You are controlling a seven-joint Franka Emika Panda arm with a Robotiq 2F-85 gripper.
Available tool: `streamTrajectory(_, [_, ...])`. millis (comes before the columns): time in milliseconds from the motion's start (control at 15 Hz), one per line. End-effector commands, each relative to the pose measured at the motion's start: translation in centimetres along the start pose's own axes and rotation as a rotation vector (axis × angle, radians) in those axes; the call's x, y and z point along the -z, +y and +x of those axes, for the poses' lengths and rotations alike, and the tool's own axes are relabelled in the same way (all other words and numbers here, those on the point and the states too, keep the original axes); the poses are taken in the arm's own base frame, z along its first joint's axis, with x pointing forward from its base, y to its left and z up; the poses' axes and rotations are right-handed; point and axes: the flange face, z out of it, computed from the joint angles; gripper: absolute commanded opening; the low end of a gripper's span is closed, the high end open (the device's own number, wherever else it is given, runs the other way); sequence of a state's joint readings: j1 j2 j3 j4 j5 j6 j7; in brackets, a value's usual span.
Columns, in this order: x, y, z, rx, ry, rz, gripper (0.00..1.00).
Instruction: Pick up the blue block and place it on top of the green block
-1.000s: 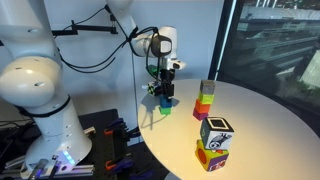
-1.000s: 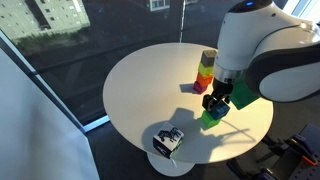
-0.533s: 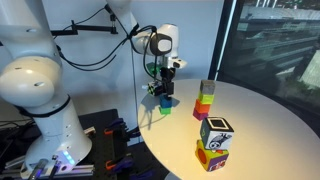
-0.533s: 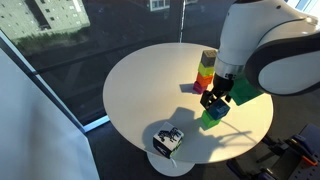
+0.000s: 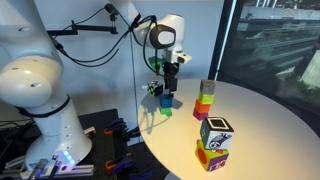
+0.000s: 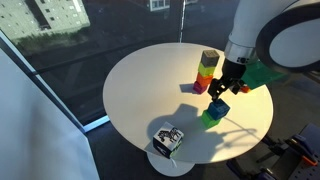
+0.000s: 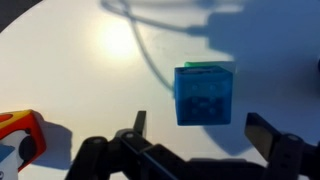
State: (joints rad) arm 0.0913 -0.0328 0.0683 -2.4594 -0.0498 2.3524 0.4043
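Blue block (image 7: 204, 95) stacked on green block (image 7: 205, 64), close to the round table's (image 6: 130, 90) edge. Just above, gripper (image 7: 198, 122) spread wide, holding nothing, touching neither block. 1 multicoloured tower (image 6: 205, 72) near; bare tabletop on the far side.

Wrist view: the green block (image 7: 206, 66) was almost all hidden under the blue block (image 7: 204, 95); only a thin green strip showed. The claw (image 7: 203, 138) was dark and blurred, jaws apart, its body cut off by the picture's bottom border. An orange object (image 7: 16, 132) was cut off at the picture's left border; could not tell what it was. In an exterior view the worktop (image 5: 270, 125) ran out of frame at the right and bottom. In an exterior view the arm (image 6: 280, 30) was cut off at the top and right and hid the worktop's edge behind it. The patterned cube (image 6: 167, 140) at the worktop's near edge had a black-and-white picture on it.
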Motion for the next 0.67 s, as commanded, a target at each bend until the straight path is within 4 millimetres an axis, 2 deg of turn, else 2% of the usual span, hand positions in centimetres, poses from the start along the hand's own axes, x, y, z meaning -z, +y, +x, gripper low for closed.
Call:
streamTrajectory(0, [2.4, 2.5, -0.9, 0.027, -0.042, -0.007, 1.00])
streamTrajectory(333, [4.9, 5.3, -2.4, 0.058, -0.110, -0.033, 1.00])
streamTrajectory(600, [7.0, 6.6, -4.0, 0.080, -0.157, -0.053, 1.00])
